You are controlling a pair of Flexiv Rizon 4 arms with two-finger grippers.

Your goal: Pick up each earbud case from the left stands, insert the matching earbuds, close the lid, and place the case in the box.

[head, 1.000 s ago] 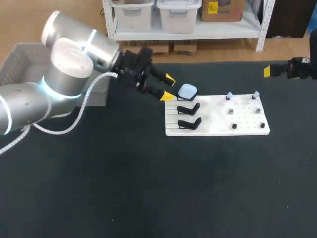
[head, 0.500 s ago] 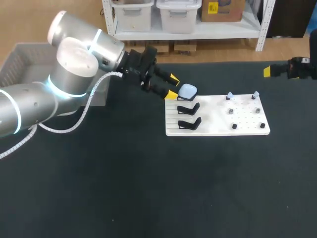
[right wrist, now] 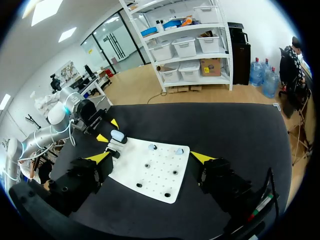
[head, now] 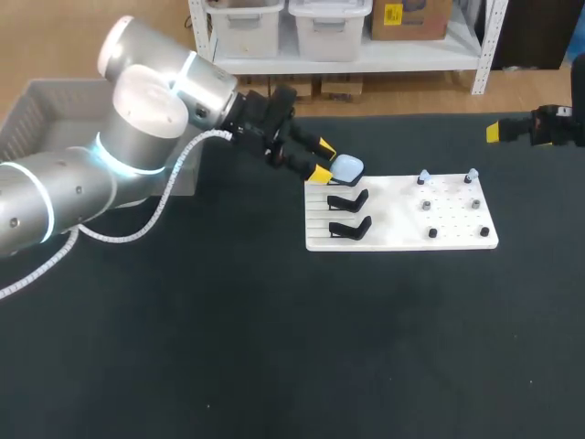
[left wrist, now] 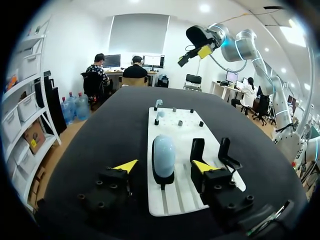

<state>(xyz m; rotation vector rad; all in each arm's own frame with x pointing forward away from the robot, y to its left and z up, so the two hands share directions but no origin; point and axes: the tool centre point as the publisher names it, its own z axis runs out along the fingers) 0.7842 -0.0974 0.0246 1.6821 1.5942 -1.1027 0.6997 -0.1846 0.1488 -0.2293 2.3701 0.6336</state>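
Black table. The white board sits right of centre in the head view. On the board's left half, nearest me, is the near stand: black, empty. Behind it is the middle stand, also empty. In the farthest slot the earbud case, pale blue, sits on its own black stand; its lid looks shut. The board's right half has rows of dark pegs, with two earbuds standing on the far row. My left claw is at upper centre of the frame, just left of the case and level with it. It is spread wide. In the left wrist view the left claw has the case straight ahead, lined up with the gap. There is space between the case and each yellow fingertip, so no contact. The middle stand is beside one finger. My left arm comes in from the left edge. The grey box is in the upper left corner, partly behind that arm. My right claw is at the upper right edge, well apart from the board. In its own wrist view the right claw is spread wide, with the board ahead of it.
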